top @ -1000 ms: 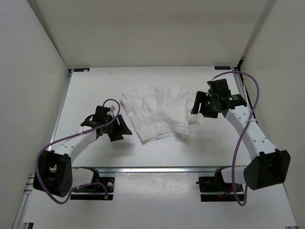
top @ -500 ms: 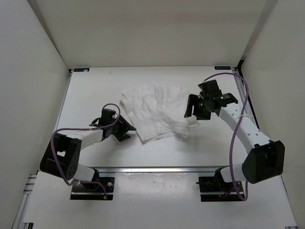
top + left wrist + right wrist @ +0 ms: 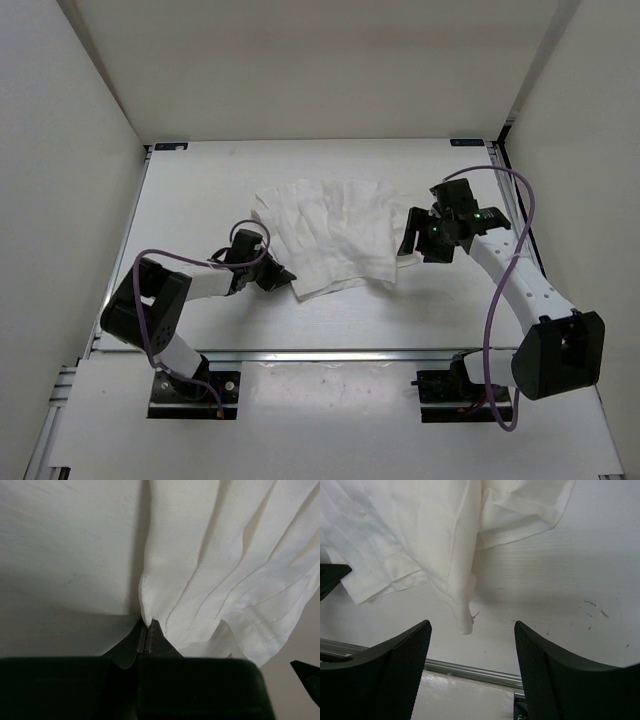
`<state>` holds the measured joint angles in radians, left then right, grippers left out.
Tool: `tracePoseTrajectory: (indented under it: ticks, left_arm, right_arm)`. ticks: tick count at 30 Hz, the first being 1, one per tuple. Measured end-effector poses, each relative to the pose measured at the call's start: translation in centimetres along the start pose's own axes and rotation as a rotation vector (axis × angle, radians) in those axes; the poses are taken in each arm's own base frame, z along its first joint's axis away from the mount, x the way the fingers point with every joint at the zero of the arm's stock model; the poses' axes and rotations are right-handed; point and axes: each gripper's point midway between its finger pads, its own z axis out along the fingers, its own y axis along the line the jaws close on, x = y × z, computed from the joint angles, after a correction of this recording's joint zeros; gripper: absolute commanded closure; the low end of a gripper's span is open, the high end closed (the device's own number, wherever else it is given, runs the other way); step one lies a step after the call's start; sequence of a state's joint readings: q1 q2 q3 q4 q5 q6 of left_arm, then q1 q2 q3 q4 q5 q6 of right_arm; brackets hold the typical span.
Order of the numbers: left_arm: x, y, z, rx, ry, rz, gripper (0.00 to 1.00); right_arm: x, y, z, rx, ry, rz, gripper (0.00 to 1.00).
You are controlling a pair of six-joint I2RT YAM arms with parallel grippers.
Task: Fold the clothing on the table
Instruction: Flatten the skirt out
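Note:
The clothing (image 3: 330, 235), a wrinkled white piece with faint creases, lies spread in the middle of the table (image 3: 200, 190). My left gripper (image 3: 285, 279) is at its near left corner, low on the table. In the left wrist view the jaws of this gripper (image 3: 145, 630) are shut on that corner of the clothing (image 3: 225, 570). My right gripper (image 3: 412, 245) stands open at the cloth's right edge. In the right wrist view a hanging corner of the clothing (image 3: 420, 530) shows between the wide-apart fingers of that gripper (image 3: 472, 624), untouched.
A silver aluminium rail (image 3: 330, 355) runs along the table's near edge and also shows in the right wrist view as the rail (image 3: 470, 672). White walls close in the left, back and right. Purple cables loop over both arms.
My left gripper has slid right to the cloth's near left corner and shut on it. The right gripper has shifted slightly along the cloth's right edge, still open.

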<state>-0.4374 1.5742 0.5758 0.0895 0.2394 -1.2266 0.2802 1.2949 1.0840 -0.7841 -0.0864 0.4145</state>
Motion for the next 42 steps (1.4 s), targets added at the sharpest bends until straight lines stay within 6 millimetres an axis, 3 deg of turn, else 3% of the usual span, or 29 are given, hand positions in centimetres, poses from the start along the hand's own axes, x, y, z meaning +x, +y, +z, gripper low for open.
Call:
tracePoseTrajectory:
  ticks: [4,8,10,15,21,27,34,42]
  left_arm:
    - [-2.6,0.6,-1.7,-0.016,-0.06,-0.019,1.0]
    - [-7.6,0.9,-5.6,-0.032,-0.229,-0.017,1.0]
    - [-8.2,1.1,-6.3,-0.044,-0.264,0.004,1.0]
    - [-6.8,3.0,-6.0,-0.11,-0.23,0.037,1.0]
    - [-6.3,4.9,-6.0,-0.168,-0.208,0.034,1.0]
    - [-5.8,5.8,-6.0,-0.198,-0.191,0.038,1.0]
    - [-5.1,6.8,-6.1,-0.226,-0.173,0.047,1.0]
    - [-4.5,7.1,-6.1,-0.233,-0.165,0.063,1.0]
  right_arm:
    - [0.8,-0.5,0.5,-0.003,0.03,0.017,0.27]
    - [1.9,-0.7,1.9,-0.019,0.091,0.038,0.29]
    - [2.1,-0.6,3.1,-0.041,0.131,0.055,0.32]
    - [3.5,0.4,6.7,-0.104,0.263,0.08,0.34]
    - [5.3,4.7,8.7,-0.236,0.382,0.061,0.35]
    - [5.7,7.9,9.0,-0.36,0.394,0.107,0.38]
    - [8.3,7.3,9.3,-0.353,0.454,0.214,0.39]
    - [7.0,7.7,7.0,-0.419,0.331,0.262,0.4]
